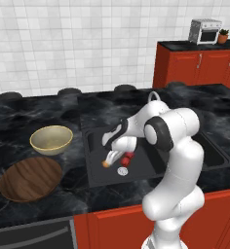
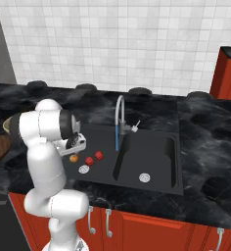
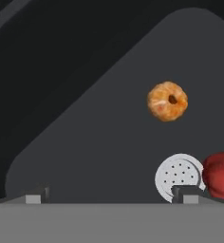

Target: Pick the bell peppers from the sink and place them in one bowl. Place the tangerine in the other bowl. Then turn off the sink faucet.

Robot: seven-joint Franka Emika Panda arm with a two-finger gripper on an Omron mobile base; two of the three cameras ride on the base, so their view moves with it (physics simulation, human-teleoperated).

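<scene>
The tool [image 3: 112, 195] hangs low over the sink [image 1: 100, 175] with its jaws spread wide and nothing between them. The tangerine [image 3: 167, 101] and the two bell peppers [image 2: 94, 158] lie on the basin floor near the round drain [image 3: 179, 175]. Both bowls, cream-yellow [image 1: 51, 139] and dark wooden [image 1: 30, 178], sit on the black tabletop [image 1: 34, 114] beside the sink.

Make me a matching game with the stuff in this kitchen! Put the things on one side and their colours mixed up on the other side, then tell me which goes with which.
Things:
1. tangerine
2. bell peppers
3. big bowl
4. small bowl

Colours:
A. cream-yellow
B. bright red
C. orange
D. dark brown wood

Pairs: 1-C, 2-B, 3-D, 4-A
</scene>
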